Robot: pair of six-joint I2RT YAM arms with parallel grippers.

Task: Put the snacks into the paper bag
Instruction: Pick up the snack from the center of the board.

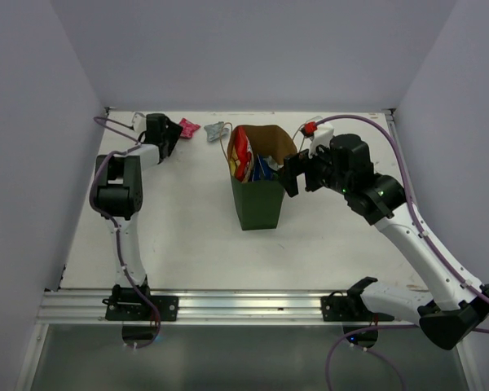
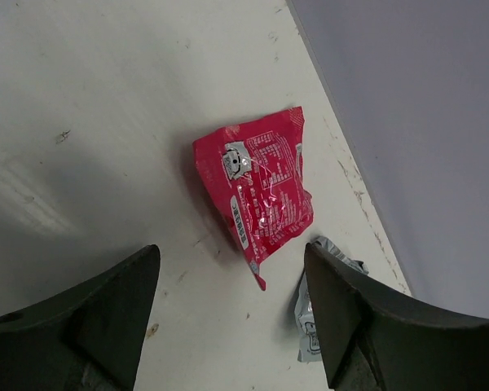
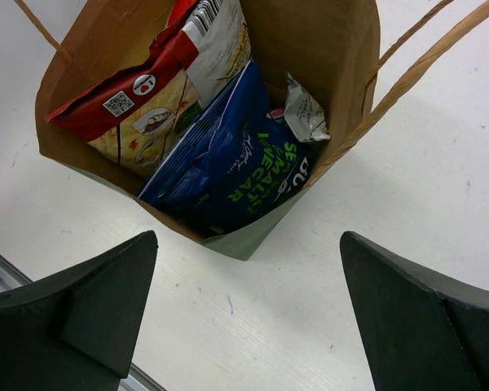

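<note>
Left gripper (image 2: pixel 231 248) and right gripper (image 3: pixel 248 236) both pointed downward, jaws wide apart, empty.

The paper bag (image 1: pixel 258 204) stood mid-surface (image 1: pixel 179 236), chip bag (image 1: pixel 241 153) inside; behind-left lay a small packet (image 1: pixel 189 128), a second packet (image 1: pixel 217 130) right of it.

The white surface (image 1: pixel 187 236) is carrying the dark green paper bag (image 1: pixel 259 205), which is standing upright near its middle. A pink packet (image 2: pixel 259 194) and a silver-grey packet (image 1: pixel 217 130) are lying flat, just beside each other, along the far edge. A small red thing (image 1: pixel 310 128) is sitting on the right arm.
</note>
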